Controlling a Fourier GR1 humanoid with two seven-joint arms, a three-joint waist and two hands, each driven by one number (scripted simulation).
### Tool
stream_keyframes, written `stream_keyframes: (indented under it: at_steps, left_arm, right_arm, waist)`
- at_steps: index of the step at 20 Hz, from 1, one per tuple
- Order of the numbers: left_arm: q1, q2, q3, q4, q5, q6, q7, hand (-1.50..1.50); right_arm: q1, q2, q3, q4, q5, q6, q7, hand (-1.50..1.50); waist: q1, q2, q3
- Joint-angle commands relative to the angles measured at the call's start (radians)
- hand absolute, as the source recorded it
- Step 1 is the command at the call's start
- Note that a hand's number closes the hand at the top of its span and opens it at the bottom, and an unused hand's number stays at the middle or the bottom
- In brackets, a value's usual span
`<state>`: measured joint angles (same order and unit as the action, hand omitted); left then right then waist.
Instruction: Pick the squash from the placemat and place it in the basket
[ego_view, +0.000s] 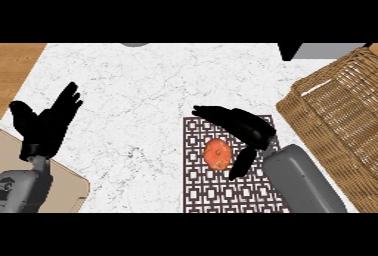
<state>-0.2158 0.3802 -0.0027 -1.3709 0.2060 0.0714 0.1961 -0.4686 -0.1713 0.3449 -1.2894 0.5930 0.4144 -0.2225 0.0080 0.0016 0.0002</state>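
Observation:
An orange squash (217, 154) lies on a dark patterned placemat (210, 192) on the white marble counter. My right hand (247, 127) hovers over the mat just above and to the right of the squash. Its fingers stretch out to the upper left and its thumb hangs down beside the squash's right side; it holds nothing. A woven wicker basket (336, 117) stands at the right edge, close to the mat. At the far left my left hand (46, 122) rests open with fingers up.
A tan board (66, 187) lies at the lower left under my left forearm. A wooden surface (18, 62) borders the counter at the upper left. A grey object (321, 50) shows at the top right.

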Motion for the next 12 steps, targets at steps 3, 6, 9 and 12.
stream_keyframes:
  at_steps: [3,6,9,12]
  left_arm:
    - [0.012,0.022,0.044,-0.056,-0.003,-0.035,0.055,0.0]
    - [-0.007,-0.049,0.027,0.07,-0.069,-0.01,-0.051,0.0]
    - [-0.001,-0.031,0.069,0.075,-0.037,-0.07,-0.057,0.0]
    - [-0.003,-0.051,0.075,0.019,-0.074,-0.054,-0.01,0.0]
  right_arm:
    - [-0.037,0.056,0.031,0.133,0.104,-0.015,-0.009,-1.5]
    - [-0.019,-0.004,0.001,0.146,0.132,-0.013,-0.08,-1.5]
    - [-0.002,0.018,-0.006,0.213,0.174,-0.093,-0.161,-1.5]
    - [-0.045,0.023,-0.069,0.184,0.162,0.009,-0.141,-1.5]
  waist:
    - [-0.001,-0.001,0.0]
    - [-0.007,0.0,0.0]
    - [-0.005,0.0,0.0]
    - [-0.005,-0.001,0.0]
